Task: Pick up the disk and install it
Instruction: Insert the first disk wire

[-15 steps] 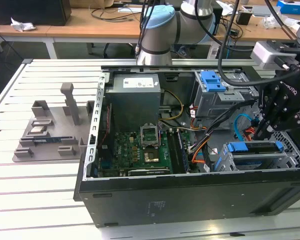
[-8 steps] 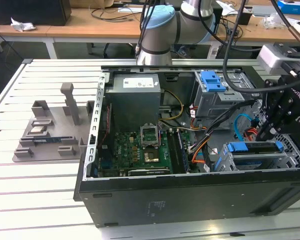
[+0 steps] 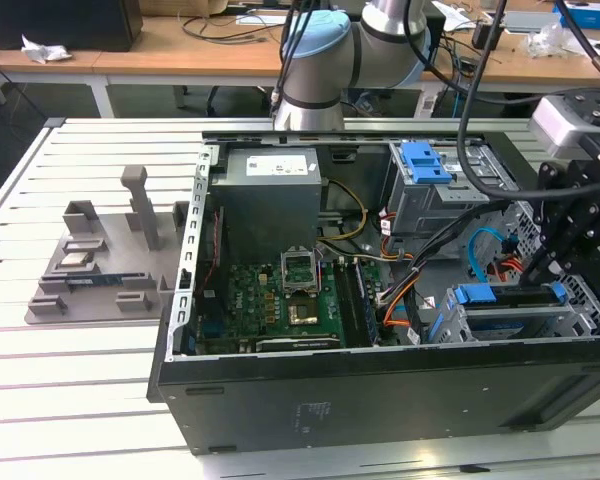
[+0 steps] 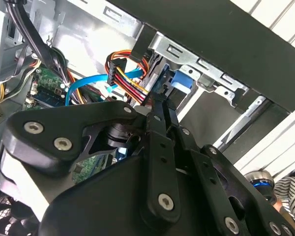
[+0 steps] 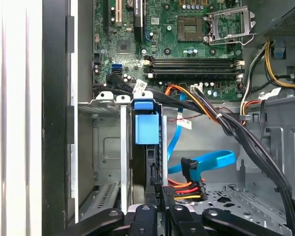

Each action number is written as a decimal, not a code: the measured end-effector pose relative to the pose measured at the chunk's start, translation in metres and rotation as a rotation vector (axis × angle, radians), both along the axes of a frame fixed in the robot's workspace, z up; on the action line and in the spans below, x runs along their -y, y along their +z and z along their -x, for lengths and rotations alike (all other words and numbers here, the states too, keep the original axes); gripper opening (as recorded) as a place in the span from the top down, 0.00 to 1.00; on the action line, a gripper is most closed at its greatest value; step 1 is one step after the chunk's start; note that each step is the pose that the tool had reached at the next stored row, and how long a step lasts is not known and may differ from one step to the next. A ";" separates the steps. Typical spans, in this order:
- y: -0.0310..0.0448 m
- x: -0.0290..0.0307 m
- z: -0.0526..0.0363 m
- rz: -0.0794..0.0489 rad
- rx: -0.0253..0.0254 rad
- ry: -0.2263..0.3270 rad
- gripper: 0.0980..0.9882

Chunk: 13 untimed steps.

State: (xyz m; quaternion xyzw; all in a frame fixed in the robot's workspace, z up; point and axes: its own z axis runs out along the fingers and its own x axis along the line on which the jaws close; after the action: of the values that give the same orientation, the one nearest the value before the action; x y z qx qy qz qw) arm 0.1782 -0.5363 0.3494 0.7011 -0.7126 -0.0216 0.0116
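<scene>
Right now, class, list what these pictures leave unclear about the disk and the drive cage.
- Label and silver face of the disk: in the first wrist view it stands edge-on in the drive cage, blue frame toward the camera.
- How deep the disk sits: in the second wrist view the hand covers it.
- Cage's right end: in the exterior view the hand stands before it.

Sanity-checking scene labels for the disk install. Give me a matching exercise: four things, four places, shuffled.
1. disk
2. grey metal box
3. grey fixture
4. blue flat cable

A. on the slatted table, outside the case
B. in a drive cage slot, blue frame showing
C. curving beside the red-orange-yellow wires
D. inside the case, white label on top

Pairs: 1-B, 2-D, 3-A, 4-C
</scene>
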 end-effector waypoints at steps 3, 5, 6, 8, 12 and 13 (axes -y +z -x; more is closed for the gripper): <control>-0.0003 0.0008 -0.0022 0.000 0.0000 0.000 0.93; -0.0008 0.0012 -0.0026 0.000 0.0000 0.000 0.93; -0.0011 0.0013 -0.0026 0.000 0.0001 0.000 0.93; -0.0021 0.0013 -0.0027 0.000 0.0001 0.000 0.93; -0.0030 0.0010 -0.0026 0.000 0.0001 0.002 0.93; -0.0030 0.0010 -0.0026 0.000 0.0001 0.003 0.93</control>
State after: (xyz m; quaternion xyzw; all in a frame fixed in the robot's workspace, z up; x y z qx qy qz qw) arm 0.1808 -0.5373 0.3464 0.7020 -0.7117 -0.0216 0.0115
